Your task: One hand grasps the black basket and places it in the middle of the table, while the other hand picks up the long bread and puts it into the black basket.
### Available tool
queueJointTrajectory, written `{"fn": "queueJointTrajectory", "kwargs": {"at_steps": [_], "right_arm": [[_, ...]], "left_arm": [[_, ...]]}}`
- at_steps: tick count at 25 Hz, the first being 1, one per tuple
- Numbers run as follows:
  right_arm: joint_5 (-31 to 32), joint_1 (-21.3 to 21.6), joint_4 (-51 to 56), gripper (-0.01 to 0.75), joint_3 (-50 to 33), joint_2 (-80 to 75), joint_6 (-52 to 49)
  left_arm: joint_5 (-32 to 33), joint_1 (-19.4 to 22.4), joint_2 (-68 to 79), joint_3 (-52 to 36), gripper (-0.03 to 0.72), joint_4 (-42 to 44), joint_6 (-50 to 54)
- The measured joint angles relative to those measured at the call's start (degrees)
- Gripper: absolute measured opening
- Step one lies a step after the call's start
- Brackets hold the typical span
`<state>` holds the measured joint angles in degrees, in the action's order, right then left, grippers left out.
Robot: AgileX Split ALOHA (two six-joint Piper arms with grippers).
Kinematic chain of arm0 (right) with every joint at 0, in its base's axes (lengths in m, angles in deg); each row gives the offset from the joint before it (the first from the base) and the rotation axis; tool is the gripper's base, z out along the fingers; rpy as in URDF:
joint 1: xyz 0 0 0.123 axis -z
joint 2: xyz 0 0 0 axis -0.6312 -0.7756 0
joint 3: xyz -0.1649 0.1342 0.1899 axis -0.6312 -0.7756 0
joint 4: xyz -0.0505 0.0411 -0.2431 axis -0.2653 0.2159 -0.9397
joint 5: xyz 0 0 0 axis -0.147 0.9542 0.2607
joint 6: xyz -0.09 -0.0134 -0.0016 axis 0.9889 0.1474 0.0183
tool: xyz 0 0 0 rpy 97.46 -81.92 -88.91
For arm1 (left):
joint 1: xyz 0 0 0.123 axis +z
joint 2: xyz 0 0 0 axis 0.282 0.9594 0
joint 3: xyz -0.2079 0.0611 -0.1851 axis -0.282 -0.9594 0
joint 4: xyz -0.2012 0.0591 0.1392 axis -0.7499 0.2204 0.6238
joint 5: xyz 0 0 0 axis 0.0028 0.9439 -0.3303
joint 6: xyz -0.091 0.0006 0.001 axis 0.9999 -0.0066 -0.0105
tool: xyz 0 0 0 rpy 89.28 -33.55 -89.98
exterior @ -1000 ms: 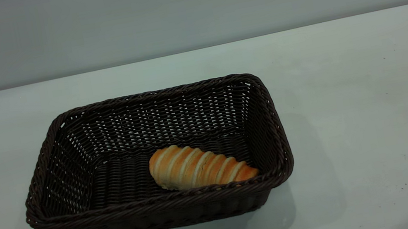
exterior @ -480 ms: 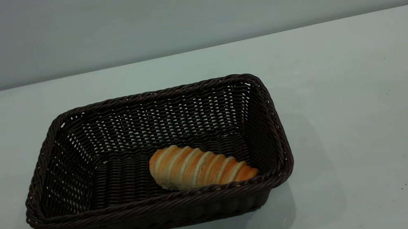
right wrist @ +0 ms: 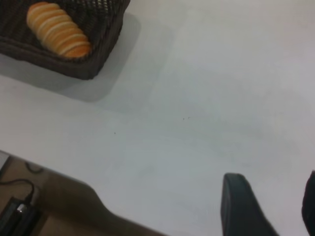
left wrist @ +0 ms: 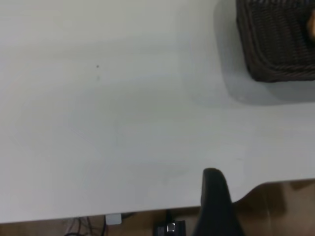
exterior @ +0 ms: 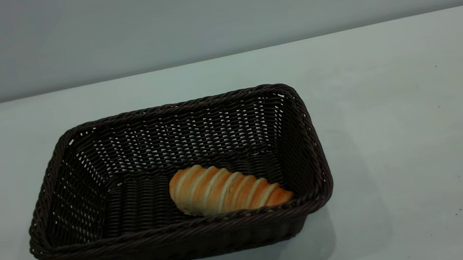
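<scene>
The black basket (exterior: 77, 176) stands on the white table (exterior: 401, 119), left of centre. The long bread (exterior: 228, 190) lies inside it, against the near right corner. Neither gripper shows in the exterior view. In the left wrist view the left gripper (left wrist: 263, 194) hangs over the table's edge, far from the basket (left wrist: 275, 44); only one dark finger (left wrist: 212, 196) shows, with nothing beside it. In the right wrist view the right gripper (right wrist: 273, 194) is open and empty above bare table, away from the basket (right wrist: 98, 54) and the bread (right wrist: 56, 29).
The table's edge and the brown floor with cables (left wrist: 170, 228) show below the left gripper. The table's edge and a cable (right wrist: 19, 206) also show in the right wrist view. A plain grey wall (exterior: 210, 10) stands behind the table.
</scene>
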<state>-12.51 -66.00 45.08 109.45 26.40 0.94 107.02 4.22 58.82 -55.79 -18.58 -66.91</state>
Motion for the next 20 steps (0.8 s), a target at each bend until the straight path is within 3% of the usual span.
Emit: {"fn": "queueJointTrajectory", "kwargs": {"at_steps": [20], "right_arm": [[1.0,0.0,0.0,0.284,-0.9,2.5,0.0]], "left_arm": [[-0.7,0.0,-4.0,-4.1,0.563,1.5,2.1]]}}
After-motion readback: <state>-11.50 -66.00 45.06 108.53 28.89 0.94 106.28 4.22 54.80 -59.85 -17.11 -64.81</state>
